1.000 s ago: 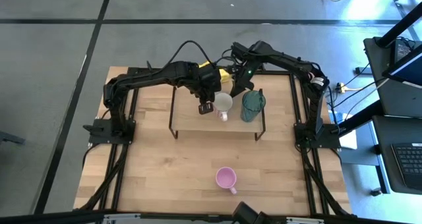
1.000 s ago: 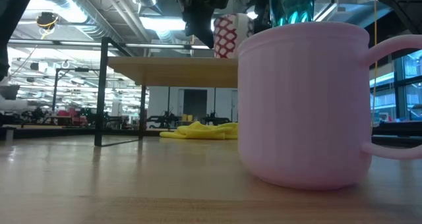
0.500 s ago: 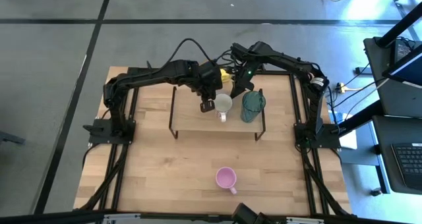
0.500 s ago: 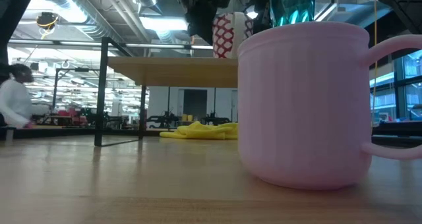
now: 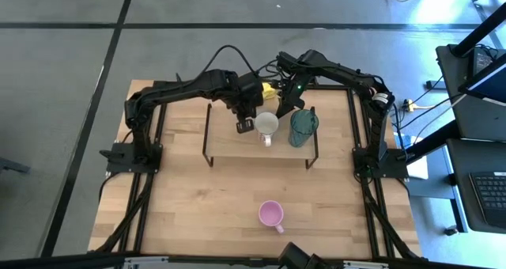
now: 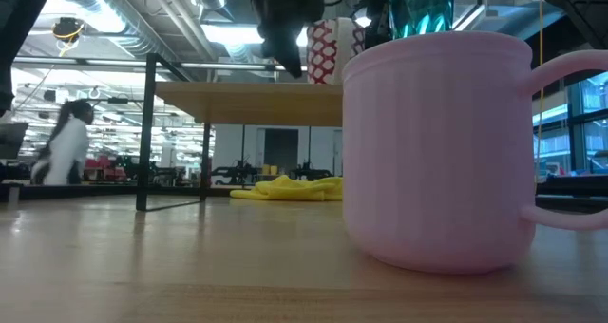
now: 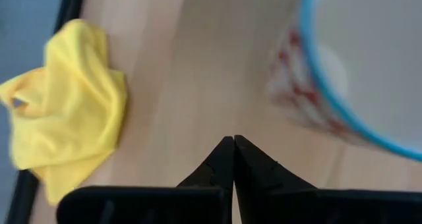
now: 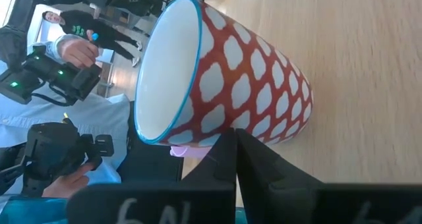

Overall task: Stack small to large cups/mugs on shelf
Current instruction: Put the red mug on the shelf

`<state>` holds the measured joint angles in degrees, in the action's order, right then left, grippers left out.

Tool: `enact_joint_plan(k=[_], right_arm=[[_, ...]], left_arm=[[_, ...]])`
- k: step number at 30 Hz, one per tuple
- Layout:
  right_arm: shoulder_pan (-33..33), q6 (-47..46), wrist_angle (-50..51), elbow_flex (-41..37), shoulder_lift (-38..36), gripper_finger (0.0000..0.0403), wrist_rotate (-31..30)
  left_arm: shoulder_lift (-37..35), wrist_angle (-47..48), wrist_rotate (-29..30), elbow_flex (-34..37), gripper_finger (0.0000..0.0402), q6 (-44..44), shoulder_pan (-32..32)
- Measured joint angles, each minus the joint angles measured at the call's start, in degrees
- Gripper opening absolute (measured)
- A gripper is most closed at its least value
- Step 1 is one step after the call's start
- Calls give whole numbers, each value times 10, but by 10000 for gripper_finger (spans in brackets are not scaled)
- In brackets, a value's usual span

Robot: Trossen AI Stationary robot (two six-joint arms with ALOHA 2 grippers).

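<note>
A white mug with a red pattern and blue rim [image 5: 266, 124] stands upright on the low wooden shelf [image 5: 229, 146], beside the teal cup [image 5: 303, 126] at the shelf's right end. The pink mug [image 5: 271, 214] stands on the tabletop near the front edge and fills the low view [image 6: 437, 152]. My left gripper [image 5: 244, 126] is shut, just left of the white mug [image 7: 356, 72] and apart from it. My right gripper [image 5: 285, 107] is shut at the white mug's far right side [image 8: 224, 85]. My right gripper's shut fingertips [image 8: 232, 141] show in front of the white mug's side near its base [image 8: 264, 128]. I cannot tell whether they touch it. The mug stands upright on the shelf.
A yellow cloth [image 5: 269, 88] lies on the table behind the shelf; it also shows in the left wrist view [image 7: 66, 105]. The shelf's left half is bare. People stand in the room beyond the table [image 6: 62, 152], [image 8: 79, 49].
My left gripper has drawn back a little toward the table's left and far side, away from the white mug. The mug stays upright on the shelf.
</note>
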<state>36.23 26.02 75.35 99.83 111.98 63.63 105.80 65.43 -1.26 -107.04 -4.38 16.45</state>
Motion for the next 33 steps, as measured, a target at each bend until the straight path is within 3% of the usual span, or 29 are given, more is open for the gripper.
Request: enact_joint_plan(k=[33], right_arm=[[0,28,28,0,0,7,-1]], left_arm=[[0,-65,-16,0,2,-7,-11]])
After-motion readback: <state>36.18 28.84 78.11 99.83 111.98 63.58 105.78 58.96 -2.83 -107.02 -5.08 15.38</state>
